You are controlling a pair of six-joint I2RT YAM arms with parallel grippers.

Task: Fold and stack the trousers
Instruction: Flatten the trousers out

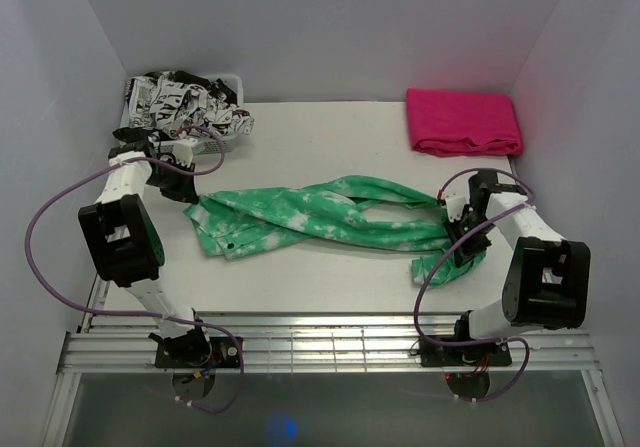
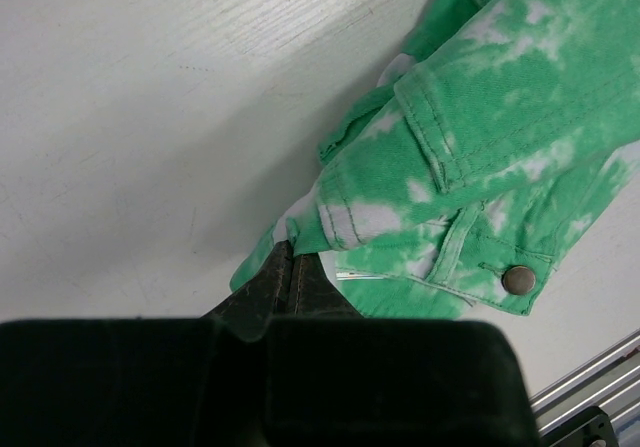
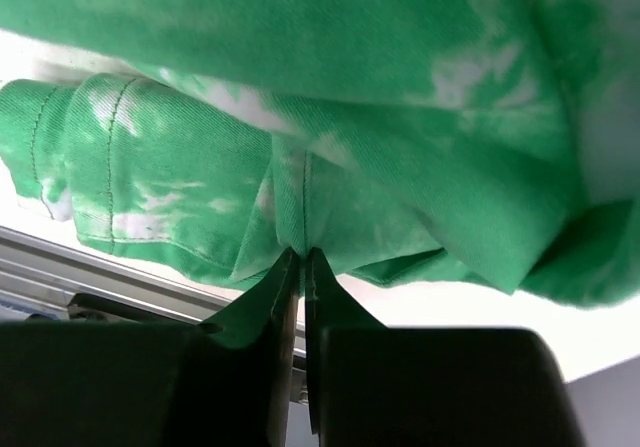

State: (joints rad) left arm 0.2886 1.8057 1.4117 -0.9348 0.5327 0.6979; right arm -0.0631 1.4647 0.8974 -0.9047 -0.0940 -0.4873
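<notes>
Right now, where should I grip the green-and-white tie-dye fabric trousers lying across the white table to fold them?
By the two ends, as the green tie-dye fabric trousers lie stretched sideways: buttoned waistband from the left, leg hems from the right. The left gripper pinches there now; the right gripper pinches a folded leg away from its hem.

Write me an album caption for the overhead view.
The left arm and right arm each pinch the green trousers on the table, pink cloth and printed fabric lying behind.
</notes>
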